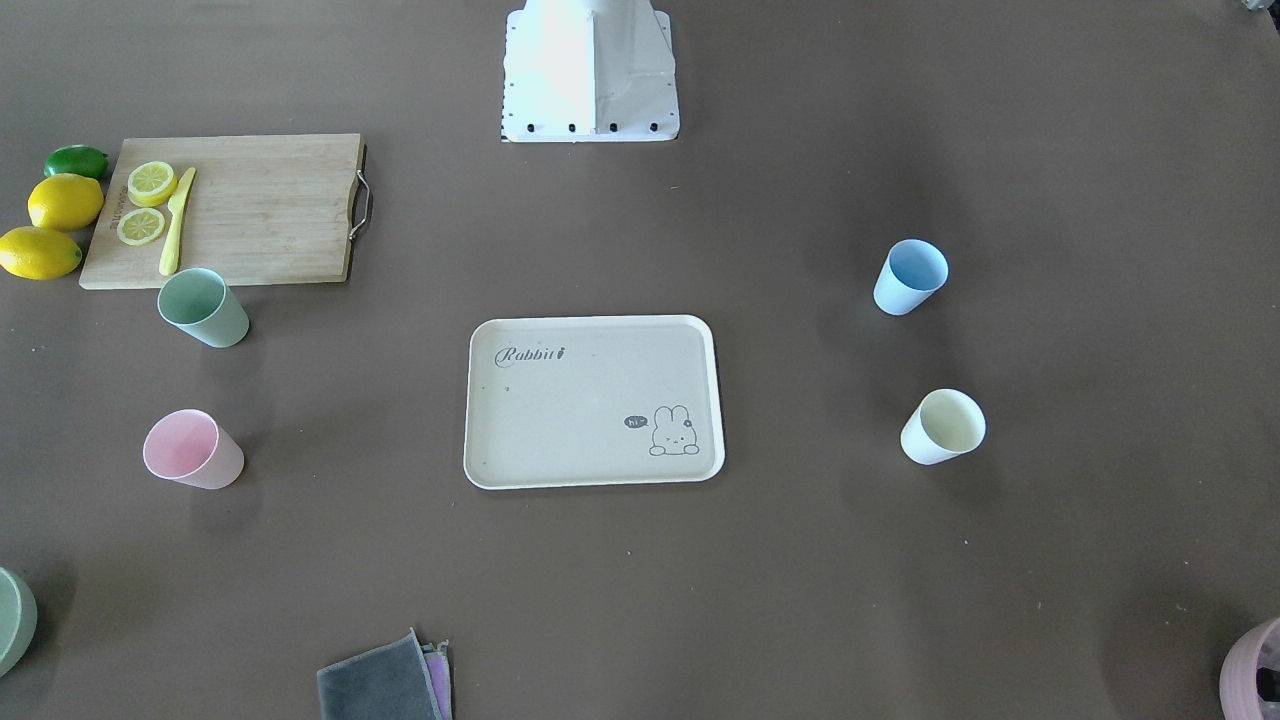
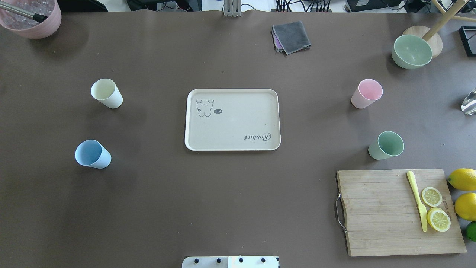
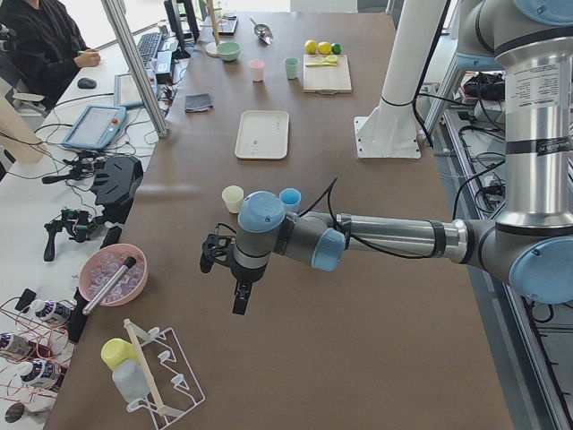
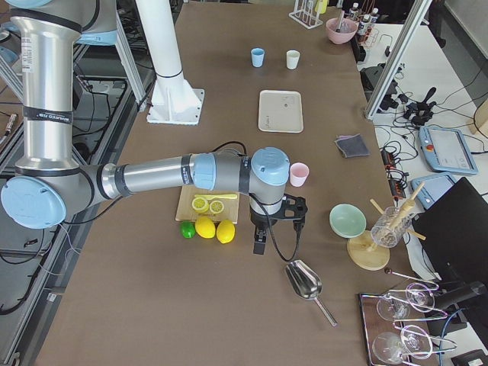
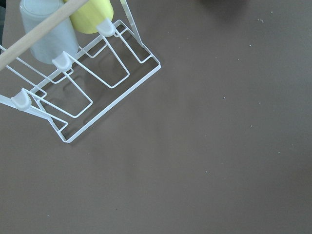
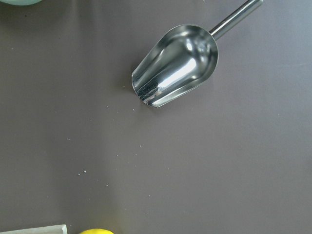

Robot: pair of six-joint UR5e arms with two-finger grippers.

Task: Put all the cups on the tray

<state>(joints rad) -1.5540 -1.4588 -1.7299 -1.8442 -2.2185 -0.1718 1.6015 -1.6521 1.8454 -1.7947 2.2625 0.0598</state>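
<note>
The blue cup (image 2: 93,154), cream cup (image 2: 106,93), pink cup (image 2: 366,93) and green cup (image 2: 386,145) stand well apart from the tray (image 2: 238,123), it cannot be told if the left gripper (image 3: 224,282) or right gripper (image 4: 278,236) is open, and an off-centre pinch could probably topple a cup

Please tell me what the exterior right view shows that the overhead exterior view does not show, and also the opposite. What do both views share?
Only the exterior right view shows the right arm, stretched over the table. Only the overhead exterior view shows the sage green cup, which does not appear in the other view. Both show the tray with nothing on it, the blue cup, the cream cup, the pink cup, the cutting board and the lemons.
</note>
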